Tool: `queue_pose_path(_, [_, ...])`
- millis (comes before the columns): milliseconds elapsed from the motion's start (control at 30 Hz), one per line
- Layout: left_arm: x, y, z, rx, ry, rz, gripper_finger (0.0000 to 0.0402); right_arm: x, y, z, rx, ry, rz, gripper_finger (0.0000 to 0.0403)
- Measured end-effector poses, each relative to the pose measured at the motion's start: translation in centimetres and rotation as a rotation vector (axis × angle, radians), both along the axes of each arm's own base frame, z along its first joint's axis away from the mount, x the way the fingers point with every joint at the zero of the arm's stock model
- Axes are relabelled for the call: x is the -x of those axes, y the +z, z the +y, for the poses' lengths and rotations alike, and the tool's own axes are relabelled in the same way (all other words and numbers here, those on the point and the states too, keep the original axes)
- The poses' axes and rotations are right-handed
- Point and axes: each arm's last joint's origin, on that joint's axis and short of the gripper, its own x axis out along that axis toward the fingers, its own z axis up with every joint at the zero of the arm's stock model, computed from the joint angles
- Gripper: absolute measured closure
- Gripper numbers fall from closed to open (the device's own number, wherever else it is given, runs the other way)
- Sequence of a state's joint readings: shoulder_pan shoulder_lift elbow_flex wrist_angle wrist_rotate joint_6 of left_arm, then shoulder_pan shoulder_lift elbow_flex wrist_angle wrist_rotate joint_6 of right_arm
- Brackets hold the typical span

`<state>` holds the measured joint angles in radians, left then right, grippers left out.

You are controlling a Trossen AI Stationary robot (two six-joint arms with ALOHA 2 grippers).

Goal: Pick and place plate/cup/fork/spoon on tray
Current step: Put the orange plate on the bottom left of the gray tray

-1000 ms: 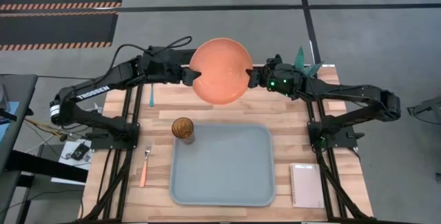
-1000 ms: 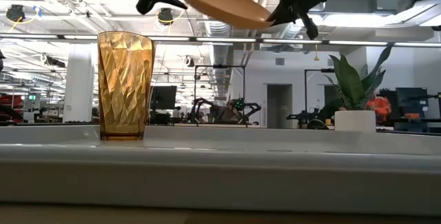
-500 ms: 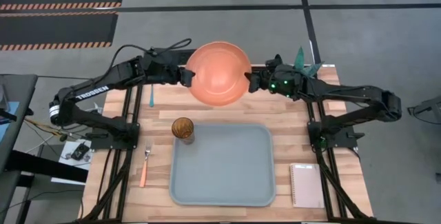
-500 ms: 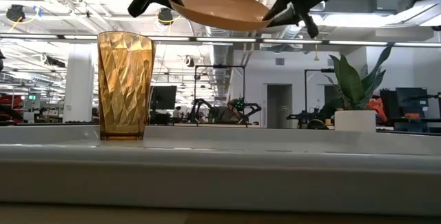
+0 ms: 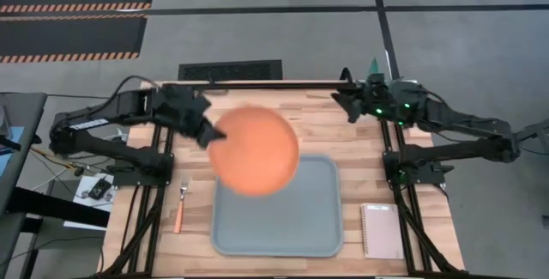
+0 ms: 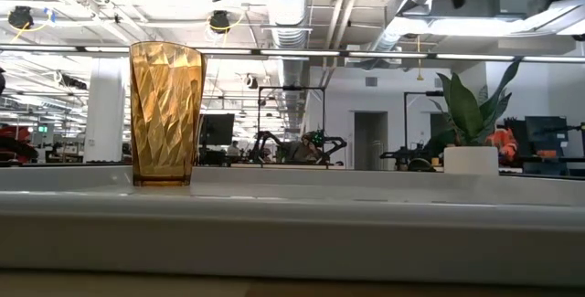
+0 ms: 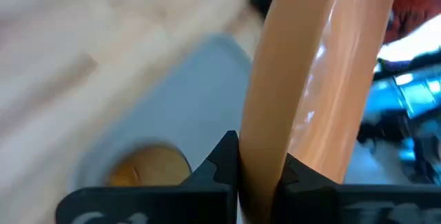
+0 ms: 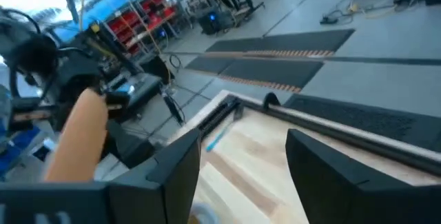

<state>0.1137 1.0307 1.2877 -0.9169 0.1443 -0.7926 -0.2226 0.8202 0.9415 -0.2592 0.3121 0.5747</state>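
Note:
The round orange plate (image 5: 255, 150) hangs in the air over the far left part of the grey-blue tray (image 5: 292, 227), with my left gripper (image 5: 208, 133) shut on its left rim. In the high view the plate hides the amber cup (image 6: 166, 114), which stands upright by the tray's far left corner. The fork (image 5: 180, 206) with its orange handle lies on the table left of the tray. The blue-handled spoon (image 8: 217, 139) lies near the far left edge. My right gripper (image 5: 347, 103) stands open at the far right, holding nothing. My left gripper pinches the plate's rim (image 7: 258, 176) between its two fingers, one on each face of the plate. The fingers (image 7: 224, 162) come down at it on a slant, from the table's far left. The plate is lifted clear and looks roughly level in the high view.
A small pink notebook (image 5: 382, 230) lies right of the tray near the front edge. A white pot with a green plant (image 6: 471, 123) stands at the far right corner, behind my right arm. The bare tray floor (image 5: 300, 219) lies right of the plate.
My right gripper has opened, let go of the plate's right rim and drawn back toward the far right corner. My left gripper has shut on the left rim and swung the plate toward the near edge, from above the far edge to above the tray's far left part.

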Motion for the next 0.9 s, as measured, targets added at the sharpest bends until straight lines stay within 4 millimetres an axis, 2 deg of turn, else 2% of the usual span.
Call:
queue_pose_path(100, [0.3, -0.1, -3.3, 0.076, -0.083, 0.037, 0.0397, 1.5, 0.3, 0.4, 0.004, -0.029, -0.005, 0.0177])
queue_pose_path(200, [0.9, 0.2, -6.7, 0.191, -0.041, 0.027, 0.0397, 2.5, 0.2, 0.6, -0.024, -0.033, -0.001, 0.0187])
queue_pose_path(400, [4.6, 0.0, -12.6, 0.369, 0.006, 0.085, 0.0397, 2.7, -0.5, 1.0, -0.059, -0.009, 0.069, 0.0198])
queue_pose_path(500, [6.4, -0.7, -14.4, 0.422, 0.061, 0.145, 0.0397, 2.3, -0.8, 1.0, -0.064, 0.000, 0.101, 0.0201])
queue_pose_path(633, [7.5, -2.1, -15.9, 0.408, 0.195, 0.212, 0.0397, 1.6, -1.2, 0.9, -0.069, -0.002, 0.125, 0.0204])
queue_pose_path(800, [7.1, -4.2, -18.5, 0.365, 0.218, 0.357, 0.0397, 0.7, -1.7, 0.7, -0.076, -0.005, 0.161, 0.0205])
queue_pose_path(900, [6.5, -5.3, -19.7, 0.316, 0.243, 0.385, 0.0397, 0.2, -1.9, 0.6, -0.080, -0.005, 0.178, 0.0204])
